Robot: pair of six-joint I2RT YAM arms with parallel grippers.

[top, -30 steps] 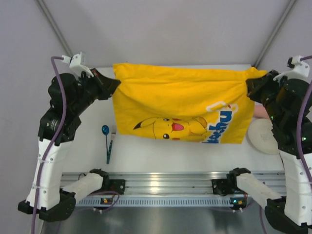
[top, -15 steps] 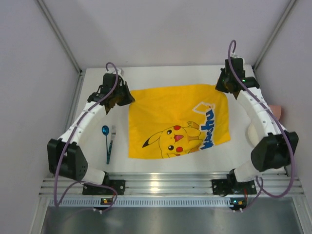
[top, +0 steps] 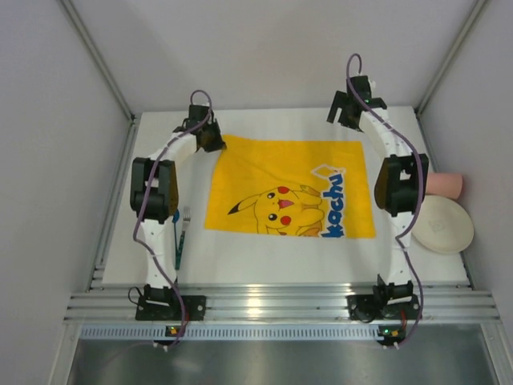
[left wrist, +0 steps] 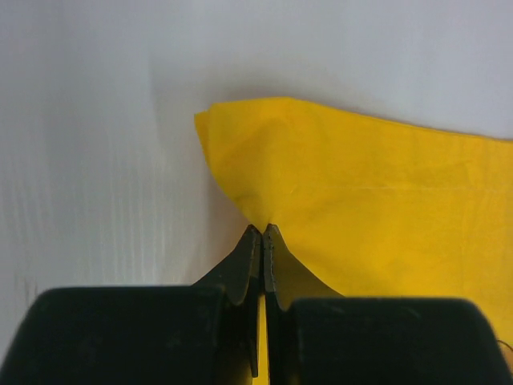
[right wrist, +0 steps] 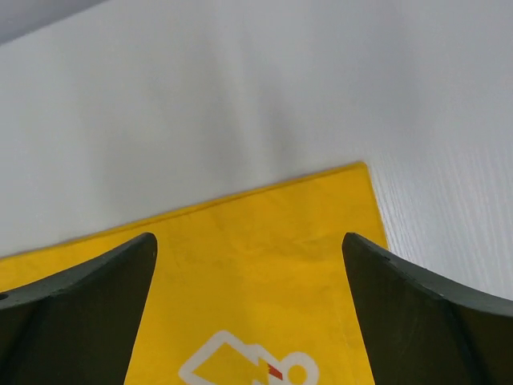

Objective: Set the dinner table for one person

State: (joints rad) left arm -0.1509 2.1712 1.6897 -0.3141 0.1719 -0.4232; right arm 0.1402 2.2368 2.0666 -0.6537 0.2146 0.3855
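Overhead view, place setting under way. The yellow cloth (top: 288, 188) lies spread flat at the centre of the white desk (top: 280, 263), printed side up, with light creases toward its 11 o'clock corner. The left claw (top: 215, 140) is closed on that 11 o'clock corner, a fold of fabric pinched between its fingers. The right claw (top: 346, 112) hangs with its jaws wide apart above the 1 o'clock corner and holds nothing. That corner rests on the desk.

The cloth-laying step appears nearly complete, since only the left corner is not yet let go. The white plate (top: 439, 224) at 4 o'clock, the pink cup (top: 443, 185) at 3 o'clock and the cutlery (top: 179, 249) at 8 o'clock all sit off the cloth and are presumably still to be placed.

One second earlier the cloth hangs stretched between both closed claws. Since then both arms have come down, the cloth has been laid down, and the right claw has opened.
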